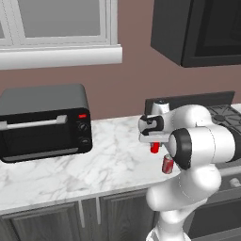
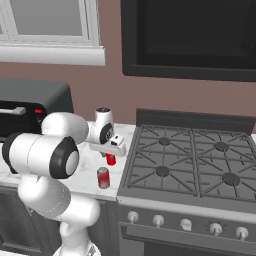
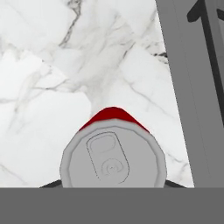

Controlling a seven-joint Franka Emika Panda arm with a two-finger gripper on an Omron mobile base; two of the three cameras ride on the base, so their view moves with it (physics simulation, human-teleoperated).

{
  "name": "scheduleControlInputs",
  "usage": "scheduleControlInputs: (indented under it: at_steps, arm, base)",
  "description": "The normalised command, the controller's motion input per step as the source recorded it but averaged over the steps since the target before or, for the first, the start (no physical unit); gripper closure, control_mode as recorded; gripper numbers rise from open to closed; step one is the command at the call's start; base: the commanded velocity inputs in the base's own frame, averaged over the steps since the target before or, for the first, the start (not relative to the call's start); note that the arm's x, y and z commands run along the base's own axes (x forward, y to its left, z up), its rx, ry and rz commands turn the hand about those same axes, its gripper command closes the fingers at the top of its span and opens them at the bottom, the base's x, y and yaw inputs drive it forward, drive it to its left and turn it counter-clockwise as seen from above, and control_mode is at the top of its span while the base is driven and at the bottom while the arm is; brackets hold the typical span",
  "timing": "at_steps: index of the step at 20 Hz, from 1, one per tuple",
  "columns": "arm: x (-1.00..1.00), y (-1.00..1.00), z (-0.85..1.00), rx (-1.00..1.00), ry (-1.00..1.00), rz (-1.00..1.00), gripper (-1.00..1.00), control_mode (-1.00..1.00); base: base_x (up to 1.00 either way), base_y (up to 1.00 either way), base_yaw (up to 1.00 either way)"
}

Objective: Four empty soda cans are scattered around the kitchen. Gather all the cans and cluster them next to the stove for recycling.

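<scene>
our end effector (image 2: 110,153) grips a bright red can (image 2: 111,159) just left of the stove (image 2: 200,160), standing on the surface (image 1: 108,155), so it joins the darker can (image 2: 103,177) there.

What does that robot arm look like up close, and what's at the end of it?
The arm is made of glossy white, rounded segments, with dark round caps at the joints. At its end sits a small white hand with a dark round patch on the wrist. No cables or markings show.
</scene>
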Motion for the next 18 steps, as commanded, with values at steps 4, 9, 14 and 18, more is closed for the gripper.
scheduleControlInputs:
  at_steps: [4, 9, 14, 18]
  arm:
    - [0.00, 0.00, -0.07, 0.00, 0.00, 0.00, -1.00, -1.00]
    - [0.00, -0.04, -0.02, 0.00, 0.00, 0.00, -1.00, -1.00]
    - [-0.04, -0.09, -0.03, 0.00, -0.01, 0.00, -1.00, -1.00]
    - [-0.09, -0.05, 0.00, 0.00, -0.05, 0.00, -1.00, -1.00]
  base:
    - [0.00, 0.00, 0.00]
    - [0.00, 0.00, 0.00]
    - [0.00, 0.00, 0.00]
    - [0.00, 0.00, 0.00]
